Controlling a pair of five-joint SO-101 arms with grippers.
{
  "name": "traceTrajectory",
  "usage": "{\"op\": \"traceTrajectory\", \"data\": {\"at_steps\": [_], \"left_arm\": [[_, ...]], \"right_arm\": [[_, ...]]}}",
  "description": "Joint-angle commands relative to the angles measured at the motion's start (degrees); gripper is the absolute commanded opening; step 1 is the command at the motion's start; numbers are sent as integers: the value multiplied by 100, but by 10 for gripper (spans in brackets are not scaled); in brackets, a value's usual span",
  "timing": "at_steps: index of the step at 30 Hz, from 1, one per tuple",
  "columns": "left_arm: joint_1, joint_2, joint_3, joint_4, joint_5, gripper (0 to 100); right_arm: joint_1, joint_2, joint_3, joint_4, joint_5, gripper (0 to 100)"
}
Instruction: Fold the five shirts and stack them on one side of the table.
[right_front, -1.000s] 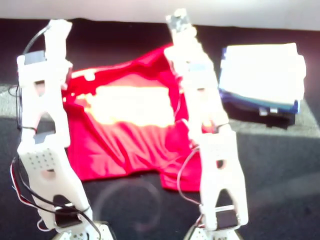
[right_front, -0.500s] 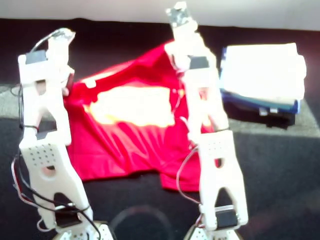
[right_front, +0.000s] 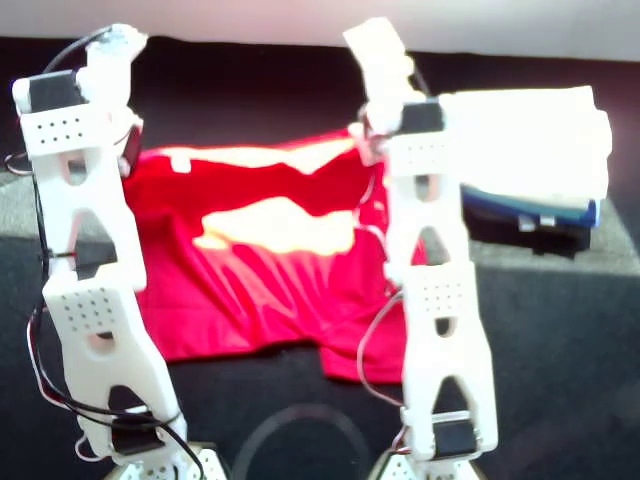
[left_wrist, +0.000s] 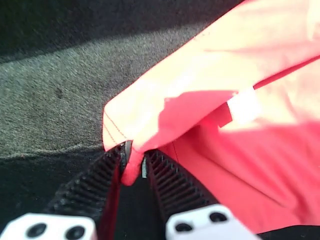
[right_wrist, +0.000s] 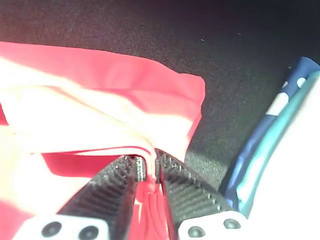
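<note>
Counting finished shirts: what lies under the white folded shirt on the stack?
Beneath the white folded shirt, the edge of a blue folded garment shows, with something dark below. A teal layer shows between the white and the blue.

One red shirt (right_front: 270, 270), loose, centre of frame. One folded stack (right_front: 525, 140), upper right. Layers visible in it: one white on top, one teal under it, then one blue, one dark strip at the bottom. Exact shirt count in the stack unclear. Two white arms: left arm (right_front: 85, 300), right arm (right_front: 435, 300). Two grippers: left gripper (left_wrist: 134, 157), right gripper (right_wrist: 146, 165). One dark table (right_front: 560, 330).
</note>
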Motion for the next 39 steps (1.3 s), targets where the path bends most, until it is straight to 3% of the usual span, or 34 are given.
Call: {"op": "traceTrajectory", "data": {"at_steps": [1,10,24,35,39], "left_arm": [[163,-945,857,70,-44,9],[233,-2923,3890,9,-897,9],[242,-3846,5622,-97,-1134,9],[215,-3846,6862,-308,-1459,9],[207,-3846,6985,-299,-1459,9]], "right_arm": [[189,-884,-743,224,35,6],[215,-2044,-242,251,26,6],[189,-5736,6475,136,-519,6],[207,-8303,11371,-1842,-334,6],[224,-9244,12259,-1930,-114,6]]}}
